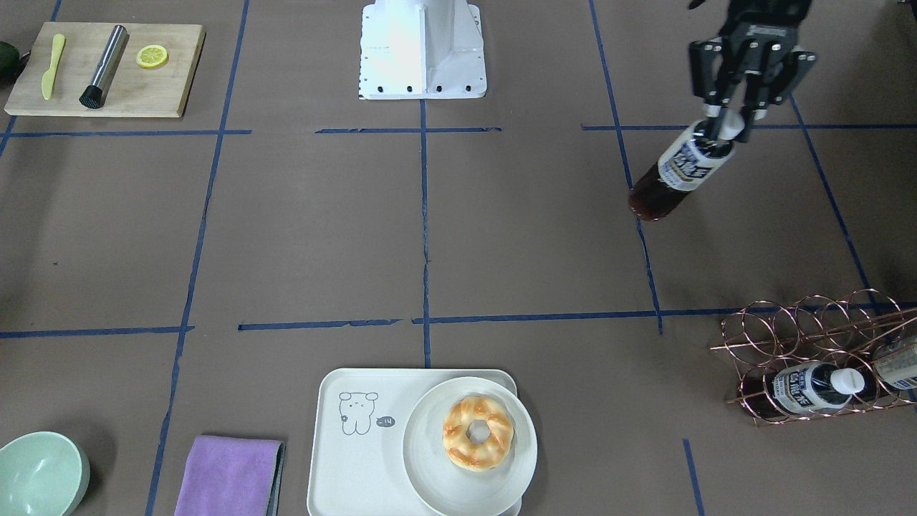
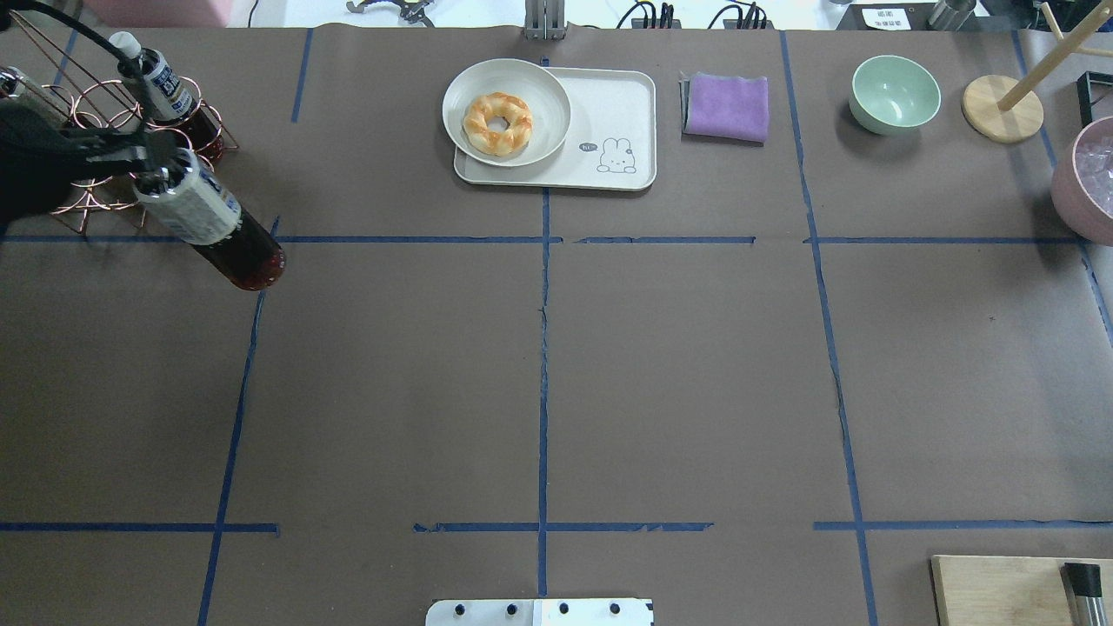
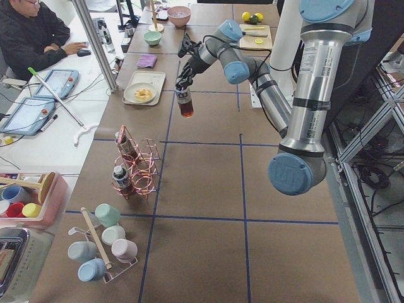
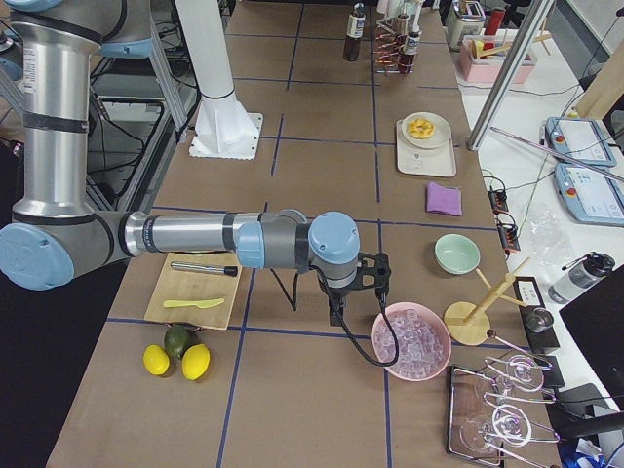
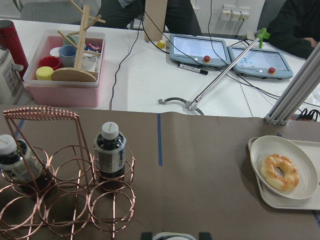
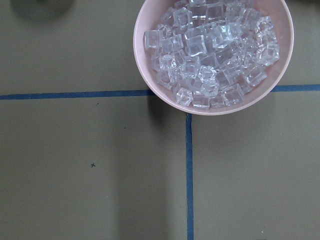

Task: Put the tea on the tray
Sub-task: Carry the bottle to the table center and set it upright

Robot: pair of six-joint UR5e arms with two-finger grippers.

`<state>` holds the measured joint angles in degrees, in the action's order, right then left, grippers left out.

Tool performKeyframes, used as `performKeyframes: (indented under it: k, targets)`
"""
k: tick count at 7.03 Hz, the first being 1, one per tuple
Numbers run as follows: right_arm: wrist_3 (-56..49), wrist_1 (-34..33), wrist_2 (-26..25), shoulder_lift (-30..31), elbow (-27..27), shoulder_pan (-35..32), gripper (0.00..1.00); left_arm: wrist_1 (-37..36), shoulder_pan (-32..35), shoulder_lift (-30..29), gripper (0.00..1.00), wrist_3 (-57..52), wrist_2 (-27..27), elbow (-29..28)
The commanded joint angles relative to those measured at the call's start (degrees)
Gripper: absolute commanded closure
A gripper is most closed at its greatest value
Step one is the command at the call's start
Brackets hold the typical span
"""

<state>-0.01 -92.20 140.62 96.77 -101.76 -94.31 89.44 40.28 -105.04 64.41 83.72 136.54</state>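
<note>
My left gripper is shut on the neck of the tea, a small bottle of dark brown liquid with a white-and-blue label. The tea hangs tilted in the air above the table, also in the overhead view and the left side view. The cream tray with the bear drawing lies far from it at the table's operator-side edge, middle; it also shows overhead. My right gripper shows only in the right side view, near a pink bowl; it is open.
A round plate with a doughnut fills the tray's half on the left-arm side. A copper wire rack holds other bottles. A purple cloth, green bowl, cutting board and pink ice bowl stand around.
</note>
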Motion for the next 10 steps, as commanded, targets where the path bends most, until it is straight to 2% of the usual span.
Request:
performKeyframes:
  k: [1,2,3,4,5,8,10]
  targets:
    - [-0.08,0.0,-0.08,0.0,0.33,0.09,0.0,-12.78,-16.48,-13.48,1.0,8.07,-12.31,-2.48]
    - [-0.08,0.0,-0.08,0.0,0.5,0.0,0.0,-12.54,-17.85,-15.96,1.0,9.75,-13.66,-6.07]
    - [-0.08,0.0,-0.08,0.0,0.59,0.09,0.0,-12.28,-18.21,-20.86,1.0,11.86,-13.85,-11.33]
    - [-0.08,0.0,0.01,0.0,0.51,0.0,0.0,-11.67,-18.31,-25.96,1.0,13.53,-14.89,-18.52]
    - [-0.08,0.0,0.01,0.0,0.59,0.0,0.0,-8.79,-18.31,-27.31,1.0,13.81,-15.34,-22.33]
    - [-0.17,0.0,0.01,0.0,0.77,0.09,0.0,-6.65,-19.96,-28.55,1.0,13.81,-15.43,-24.12]
    - [-0.17,0.0,0.01,0.0,1.03,0.0,0.0,-5.0,-21.55,-30.57,1.0,14.08,-17.53,-27.8]
